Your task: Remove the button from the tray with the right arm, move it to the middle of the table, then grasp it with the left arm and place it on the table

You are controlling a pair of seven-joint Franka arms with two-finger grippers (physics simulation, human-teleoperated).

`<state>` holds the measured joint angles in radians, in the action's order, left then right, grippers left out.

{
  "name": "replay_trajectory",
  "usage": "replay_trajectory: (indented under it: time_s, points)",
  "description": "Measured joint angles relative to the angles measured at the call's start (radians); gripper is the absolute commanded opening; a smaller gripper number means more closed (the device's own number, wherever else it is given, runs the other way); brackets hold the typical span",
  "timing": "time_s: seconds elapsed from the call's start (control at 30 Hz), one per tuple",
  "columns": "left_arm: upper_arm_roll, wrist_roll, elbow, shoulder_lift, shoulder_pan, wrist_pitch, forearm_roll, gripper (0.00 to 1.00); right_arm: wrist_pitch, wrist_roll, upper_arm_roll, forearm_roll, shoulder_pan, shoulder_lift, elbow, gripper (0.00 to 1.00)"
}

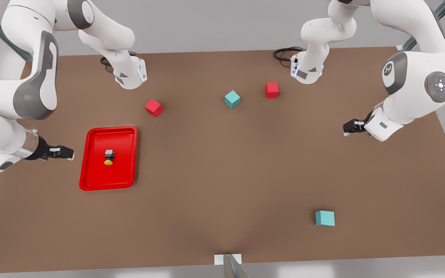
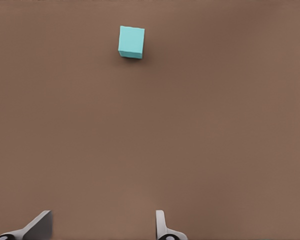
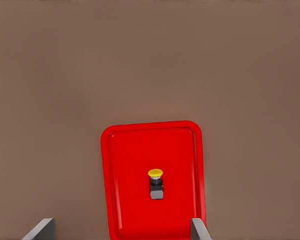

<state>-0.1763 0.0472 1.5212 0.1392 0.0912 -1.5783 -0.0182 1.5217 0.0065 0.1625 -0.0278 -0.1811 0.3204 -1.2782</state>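
Note:
The button (image 1: 109, 157), a yellow cap on a dark base, lies in the middle of the red tray (image 1: 91, 170) on the front view's left side of the table (image 1: 222, 173). My right gripper (image 1: 66, 152) hovers just outside the tray's left rim, open and holding nothing. In the right wrist view the button (image 3: 156, 183) and tray (image 3: 125, 175) sit ahead of the spread fingers (image 3: 44, 229). My left gripper (image 1: 349, 127) hangs open over the front view's right side, far from the tray; its fingers (image 2: 162, 227) frame bare table.
Two red cubes (image 1: 153, 107) (image 1: 272, 90) and a teal cube (image 1: 232, 99) lie toward the back of the table. Another teal cube (image 1: 325, 218) sits near the front right. A teal cube (image 2: 131, 42) lies ahead in the left wrist view.

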Motion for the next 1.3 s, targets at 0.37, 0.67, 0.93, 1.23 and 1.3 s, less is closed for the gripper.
replay_trajectory:
  time_s: [0.37, 0.67, 0.93, 1.23, 1.3]
  points:
    - [0.002, 0.017, -0.019, 0.092, -0.002, -0.025, 0.017, 1.00, 0.006, 0.075, 0.018, 0.018, 0.152, 0.018, -0.019, 1.00]
    - [0.000, 0.028, -0.038, 0.293, -0.081, -0.187, 0.023, 1.00, 0.140, 0.153, 0.019, 0.027, 0.105, -0.052, -0.412, 1.00]
    - [0.000, 0.035, -0.037, 0.295, -0.084, -0.225, 0.023, 1.00, 0.353, 0.118, 0.022, 0.028, -0.058, 0.058, -0.559, 1.00]
    - [0.001, 0.040, -0.037, 0.297, -0.083, -0.235, 0.022, 1.00, 0.534, -0.008, 0.073, 0.028, -0.127, 0.032, -0.690, 1.00]
    - [0.001, 0.041, -0.035, 0.297, -0.084, -0.236, 0.022, 1.00, 0.553, -0.031, 0.092, 0.023, -0.124, -0.042, -0.770, 1.00]
